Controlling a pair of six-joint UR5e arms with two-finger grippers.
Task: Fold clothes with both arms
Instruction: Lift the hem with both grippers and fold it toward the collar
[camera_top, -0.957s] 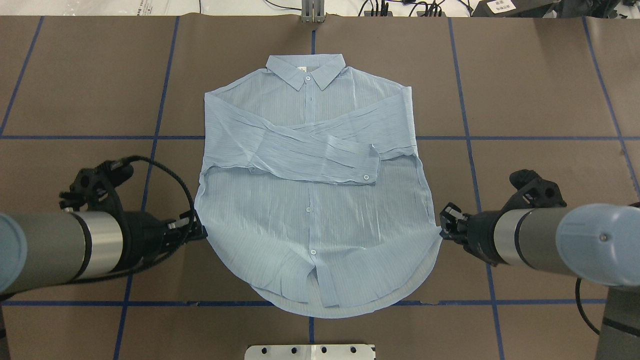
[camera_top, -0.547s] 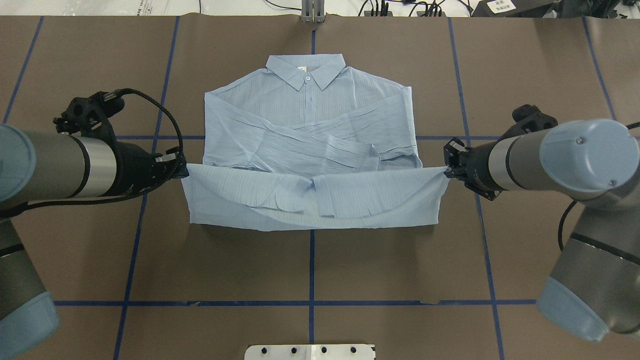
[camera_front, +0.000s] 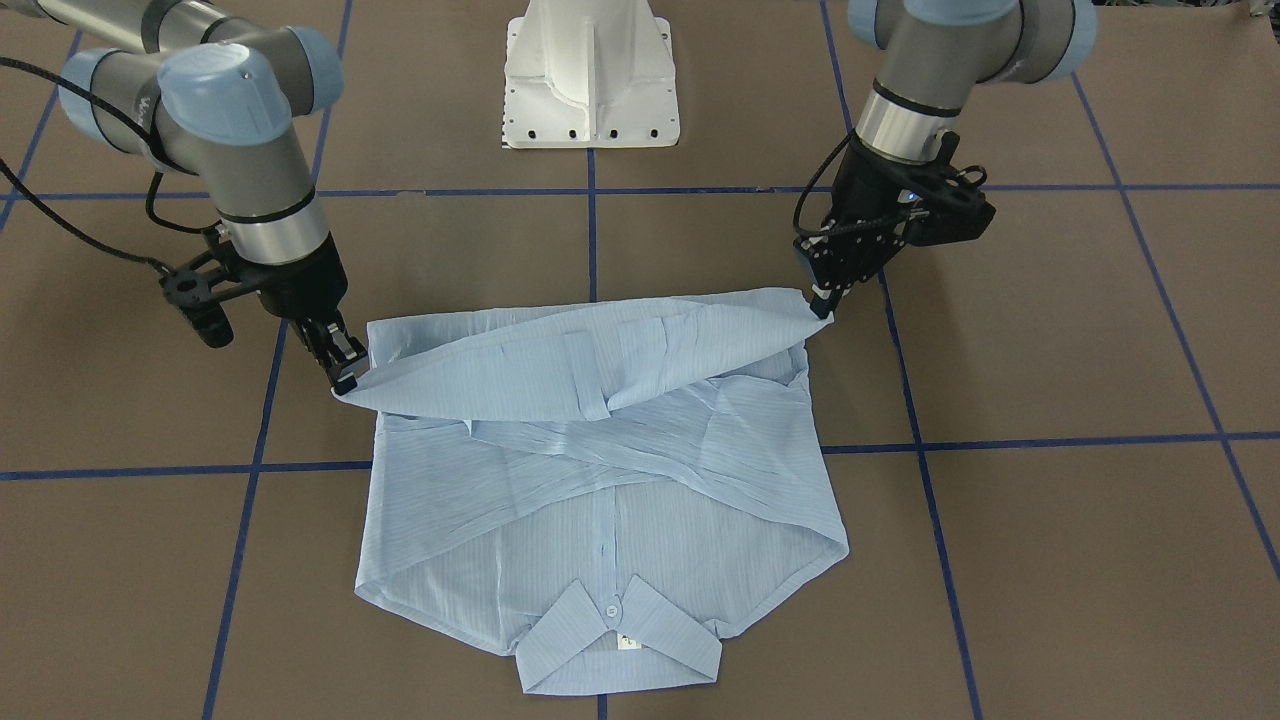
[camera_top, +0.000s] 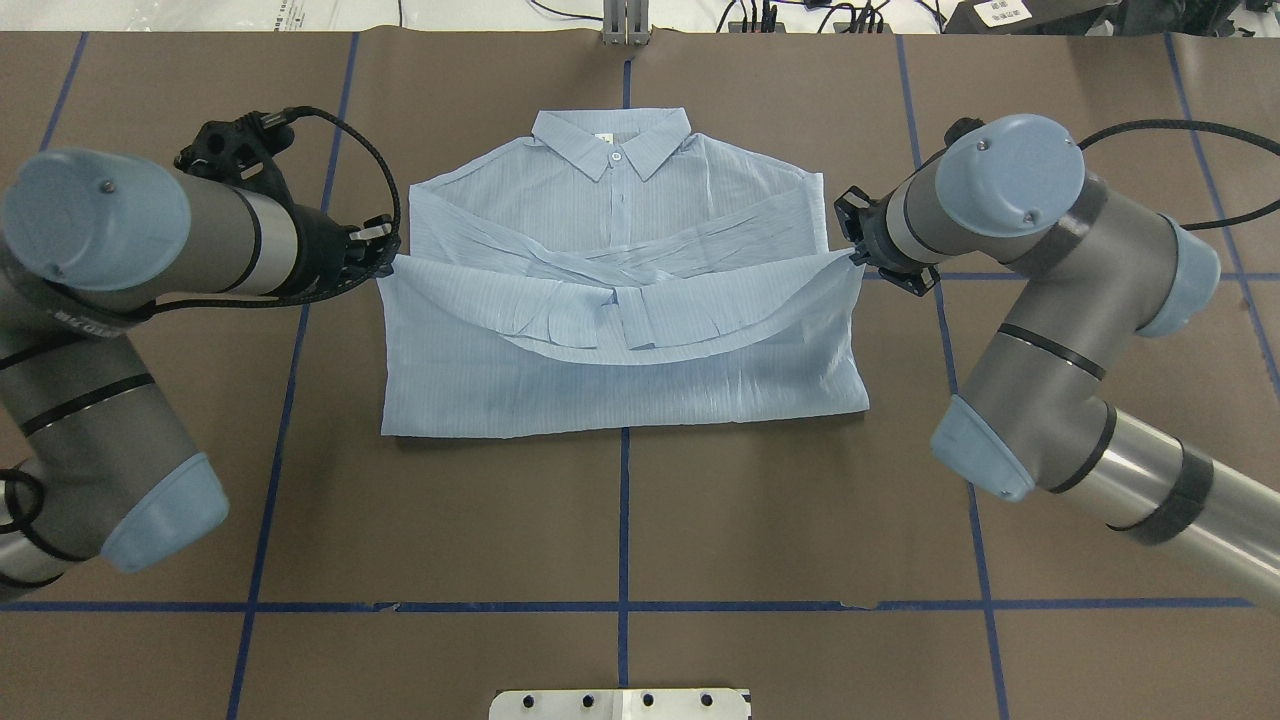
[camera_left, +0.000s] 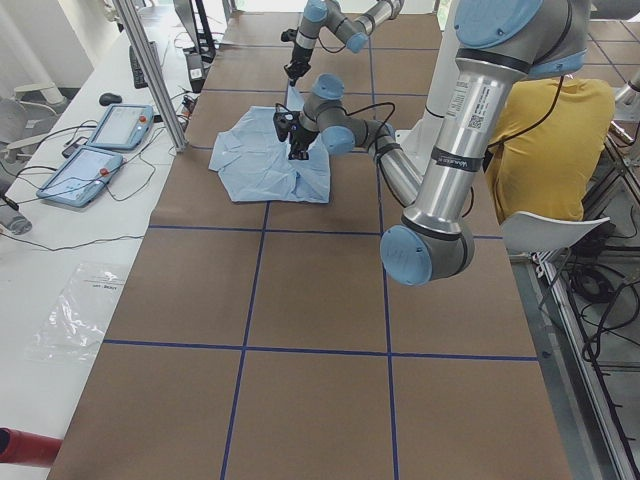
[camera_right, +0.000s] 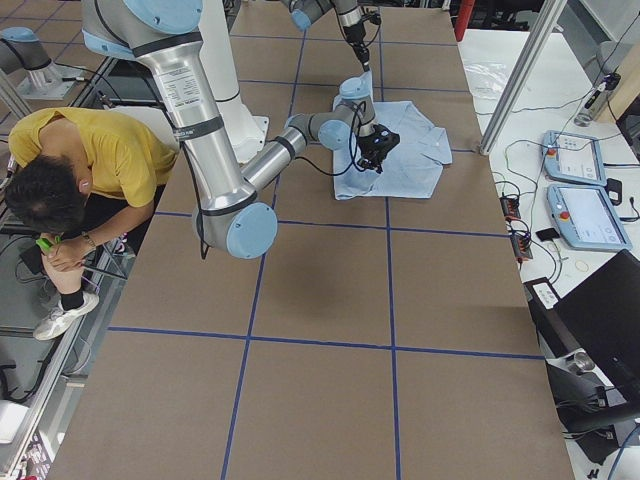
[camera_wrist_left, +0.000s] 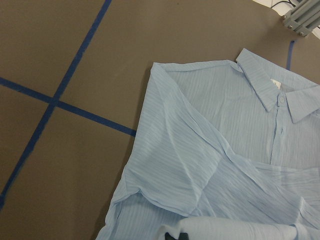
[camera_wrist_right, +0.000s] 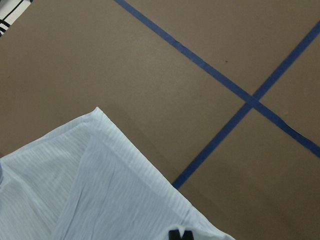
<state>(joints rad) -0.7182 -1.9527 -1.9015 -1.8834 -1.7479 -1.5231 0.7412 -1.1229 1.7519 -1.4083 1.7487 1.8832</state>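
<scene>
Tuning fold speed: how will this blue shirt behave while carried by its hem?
Probably very floppy: the shirt sags at its lifted edge between the left gripper and right gripper. Likely light and thin: it looks semi-sheer and finely wrinkled. It may land creased if dropped quickly.

No word or number can be read anywhere. The shirt (camera_front: 600, 500) has a small white label (camera_front: 628, 643) inside its collar, blank at this size. White lettering runs along a grey link of the left arm, and fainter lettering along the right arm — both too blurred to spell out. A white sticker (camera_left: 468, 105) with dark print sits on the right arm's near tube, and a white printed tag (camera_top: 1003, 12) lies past the worktop's far edge — neither legible
</scene>
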